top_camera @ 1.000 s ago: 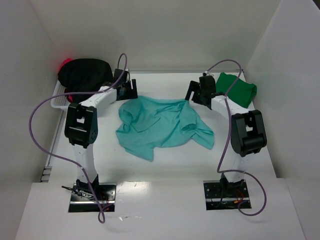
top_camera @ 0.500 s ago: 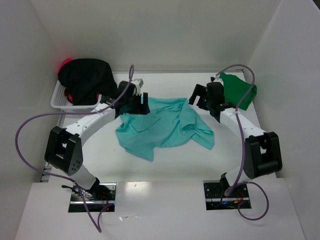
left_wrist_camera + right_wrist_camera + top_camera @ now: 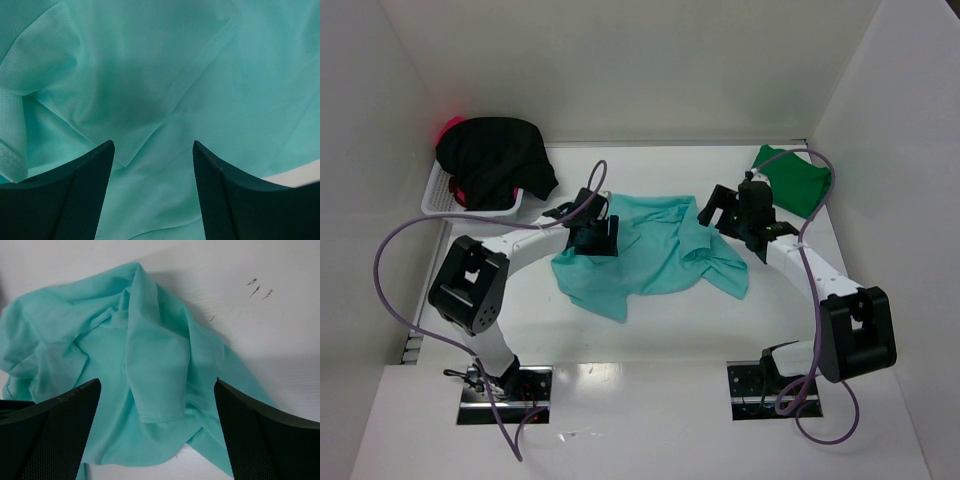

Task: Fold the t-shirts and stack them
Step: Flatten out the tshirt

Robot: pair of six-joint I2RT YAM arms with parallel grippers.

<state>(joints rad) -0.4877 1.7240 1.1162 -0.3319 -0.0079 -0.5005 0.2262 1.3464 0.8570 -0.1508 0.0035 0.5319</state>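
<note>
The light teal t-shirt (image 3: 650, 250) lies crumpled in the middle of the table. My left gripper (image 3: 593, 238) is open low over its left part; the left wrist view shows its cloth and a hem (image 3: 165, 100) between the open fingers. My right gripper (image 3: 728, 212) is open just above the shirt's right edge; a sleeve (image 3: 155, 385) lies below its fingers. The dark green t-shirt (image 3: 792, 180) lies folded at the back right. The black t-shirt (image 3: 492, 155) is heaped on a basket, with red-pink cloth (image 3: 450, 128) peeking behind it.
A white basket (image 3: 442, 201) stands at the back left under the black shirt. White walls close in the table on three sides. Small dark marks (image 3: 257, 287) show on the table top in the right wrist view.
Both grippers have moved from the back of the table toward the teal shirt, the left onto its left part, the right toward its right edge. The shirts have not moved.
</note>
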